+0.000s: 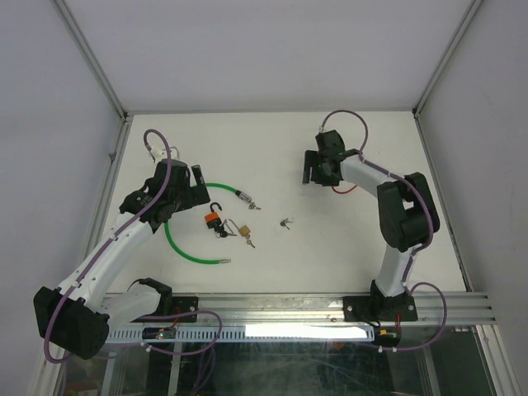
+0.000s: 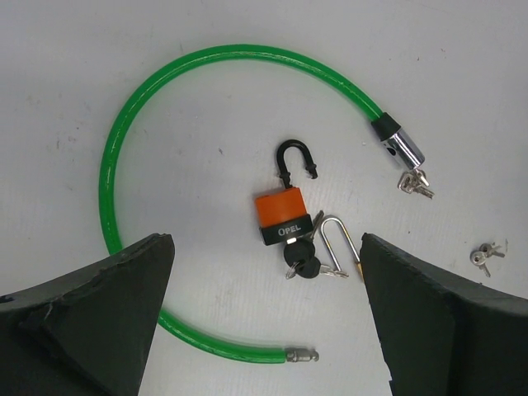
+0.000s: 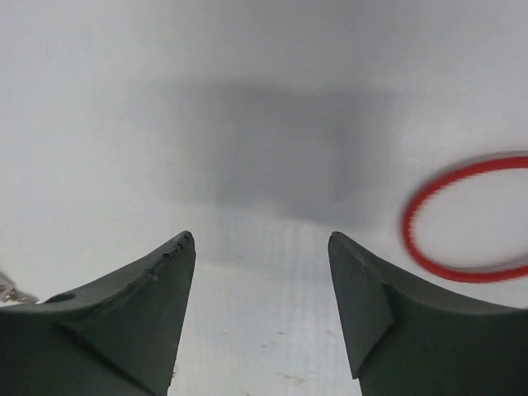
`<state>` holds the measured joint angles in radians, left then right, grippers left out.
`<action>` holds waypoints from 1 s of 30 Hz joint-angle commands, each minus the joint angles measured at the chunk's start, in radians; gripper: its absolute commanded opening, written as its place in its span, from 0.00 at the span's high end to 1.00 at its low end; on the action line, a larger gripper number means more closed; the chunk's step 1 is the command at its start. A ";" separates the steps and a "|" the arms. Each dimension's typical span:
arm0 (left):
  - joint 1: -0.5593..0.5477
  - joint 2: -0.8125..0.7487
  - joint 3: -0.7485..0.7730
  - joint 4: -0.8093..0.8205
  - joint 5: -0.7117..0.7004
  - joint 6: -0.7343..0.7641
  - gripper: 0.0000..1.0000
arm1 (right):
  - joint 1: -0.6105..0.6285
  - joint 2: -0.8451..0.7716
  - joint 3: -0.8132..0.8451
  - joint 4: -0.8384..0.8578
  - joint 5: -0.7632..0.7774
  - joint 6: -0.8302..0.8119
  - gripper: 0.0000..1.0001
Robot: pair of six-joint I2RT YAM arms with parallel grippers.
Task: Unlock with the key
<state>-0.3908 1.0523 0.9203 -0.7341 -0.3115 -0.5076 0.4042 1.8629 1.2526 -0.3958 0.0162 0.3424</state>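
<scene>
Two arms reach over the white desk [image 1: 272, 140]. The left end effector [image 2: 266, 246] hangs with its jaws wide and nothing between them, above the orange padlock [image 2: 283, 216], which lies flat in the left half of the desk, about midway between the near and far edges. The padlock's black shackle [image 2: 297, 161] stands raised with one end free, and a black-headed key [image 2: 305, 265] sits at its base. A green cable lock [image 2: 111, 165] curves around the padlock without touching it, and a small bunch of keys [image 2: 415, 183] lies at its metal head. A second lock's silver shackle [image 2: 337, 241] lies just beside the black-headed key. Another pair of loose keys [image 1: 285, 222] lies near the desk's middle. The right end effector [image 3: 261, 239] is over the far right part of the desk, jaws apart and gripping nothing, near a red ring [image 3: 462, 219].
</scene>
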 commanded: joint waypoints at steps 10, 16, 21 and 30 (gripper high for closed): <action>0.016 -0.023 0.000 0.044 0.029 0.020 0.01 | -0.174 -0.051 -0.035 -0.015 0.033 -0.089 0.31; 0.018 -0.025 0.000 0.044 0.031 0.022 0.01 | -0.172 -0.026 -0.049 -0.016 -0.047 -0.067 0.31; 0.020 -0.029 -0.001 0.048 0.044 0.023 0.01 | -0.140 -0.014 -0.063 -0.011 -0.121 -0.023 0.31; 0.026 -0.040 -0.003 0.051 0.052 0.023 0.01 | 0.018 0.084 0.074 0.004 -0.215 0.057 0.32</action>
<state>-0.3775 1.0485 0.9169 -0.7322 -0.2783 -0.5068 0.3443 1.8824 1.2362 -0.4107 -0.1154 0.3496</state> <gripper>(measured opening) 0.990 0.687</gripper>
